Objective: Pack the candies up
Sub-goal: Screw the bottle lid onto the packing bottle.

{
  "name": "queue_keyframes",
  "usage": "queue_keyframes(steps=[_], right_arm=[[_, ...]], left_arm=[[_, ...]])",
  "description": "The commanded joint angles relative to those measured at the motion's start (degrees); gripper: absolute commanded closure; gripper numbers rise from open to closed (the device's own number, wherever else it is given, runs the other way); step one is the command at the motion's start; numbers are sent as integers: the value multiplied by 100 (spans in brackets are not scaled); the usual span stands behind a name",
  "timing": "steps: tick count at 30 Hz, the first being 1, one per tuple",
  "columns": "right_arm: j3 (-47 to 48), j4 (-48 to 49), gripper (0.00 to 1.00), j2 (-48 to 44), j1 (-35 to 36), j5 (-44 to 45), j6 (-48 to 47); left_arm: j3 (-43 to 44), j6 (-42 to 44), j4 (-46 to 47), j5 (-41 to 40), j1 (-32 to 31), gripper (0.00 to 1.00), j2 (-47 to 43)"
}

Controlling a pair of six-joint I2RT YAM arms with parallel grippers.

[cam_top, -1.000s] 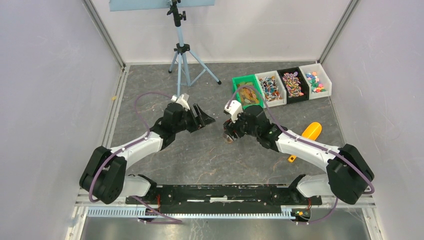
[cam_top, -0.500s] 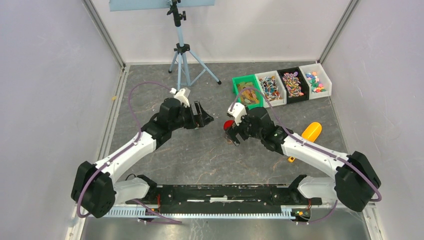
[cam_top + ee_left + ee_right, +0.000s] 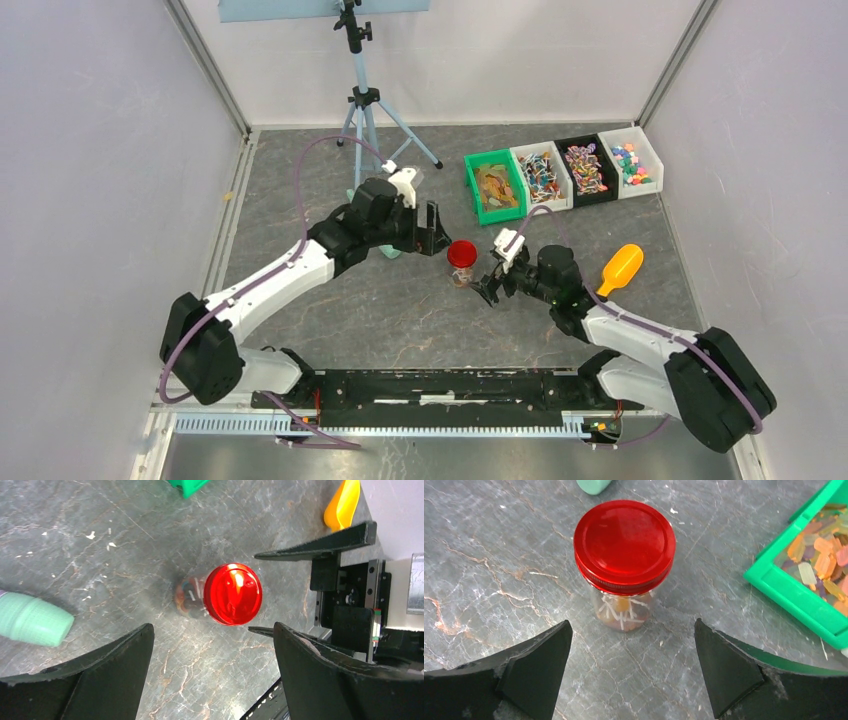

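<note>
The jar (image 3: 461,262) stands upright mid-table with its red lid (image 3: 624,542) on, and candies (image 3: 622,611) show through the glass. More lie in the four bins (image 3: 470,183) far right. The left gripper (image 3: 211,630) and right gripper (image 3: 632,624) flank the jar - both spread wide, touching nothing. A green cup (image 3: 32,625) lies on its side just beside the left one, and the scoop (image 3: 620,268) sits near the right arm.

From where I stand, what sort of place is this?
Likely a robot test cell: white walls around a grey table, a tripod at the back, two arms and bins of candies.
</note>
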Motion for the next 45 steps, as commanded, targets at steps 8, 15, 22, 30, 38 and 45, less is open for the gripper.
queue_keyframes(steps=[8,15,22,30,38,45], right_arm=[[-1015,3649,2,621,-268,-827,-10],[-878,4435,2,1376,-271,-1000,187],[-860,5283,3,2071,-271,-951,383],[-755,6031,5,2756,-263,-828,511],[-568,6394,11,3225,-240,-1053,453],[-620,7301,20,3664,-233,-1487,424]], left_arm=[[747,963,-153,-874,-806,6,791],[798,1242,-34,-1236,-1152,3,1118],[982,1442,-41,-1633,-1307,1,1450],[985,1521,131,-1700,-1329,1,1633],[861,1559,299,-1393,-1337,14,1673],[524,1956,333,-884,-1329,21,1500]])
